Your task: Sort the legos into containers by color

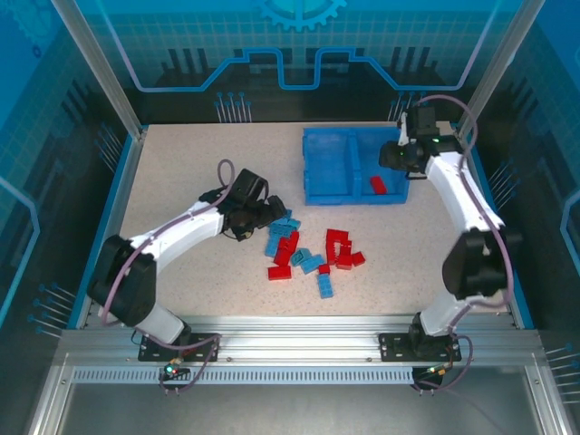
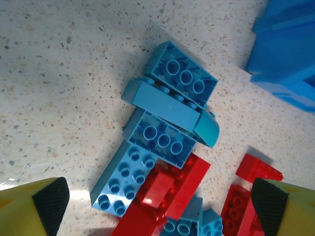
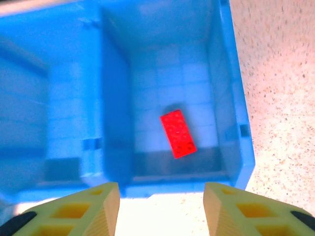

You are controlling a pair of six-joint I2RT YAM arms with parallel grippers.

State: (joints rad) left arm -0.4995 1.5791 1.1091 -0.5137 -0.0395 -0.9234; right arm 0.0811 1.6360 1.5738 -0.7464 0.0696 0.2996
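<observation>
Red and light blue legos (image 1: 313,256) lie in a loose pile on the speckled table. My left gripper (image 1: 267,213) hangs over the pile's left end, open. In its wrist view several blue and red bricks (image 2: 172,189) lie between the wide-spread fingertips (image 2: 49,201), untouched by either one. The containers are two compartments of a blue bin (image 1: 317,177) at the back. My right gripper (image 1: 396,156) hovers above the right compartment, open and holding nothing. One red brick (image 3: 178,133) lies flat on that compartment's floor, to the right of the divider (image 3: 115,113).
The bin's near wall (image 3: 182,184) is just ahead of my right fingers (image 3: 93,206). A corner of the bin (image 2: 288,54) shows at the upper right of the left wrist view. Bare tabletop (image 1: 181,163) stretches left of the bin.
</observation>
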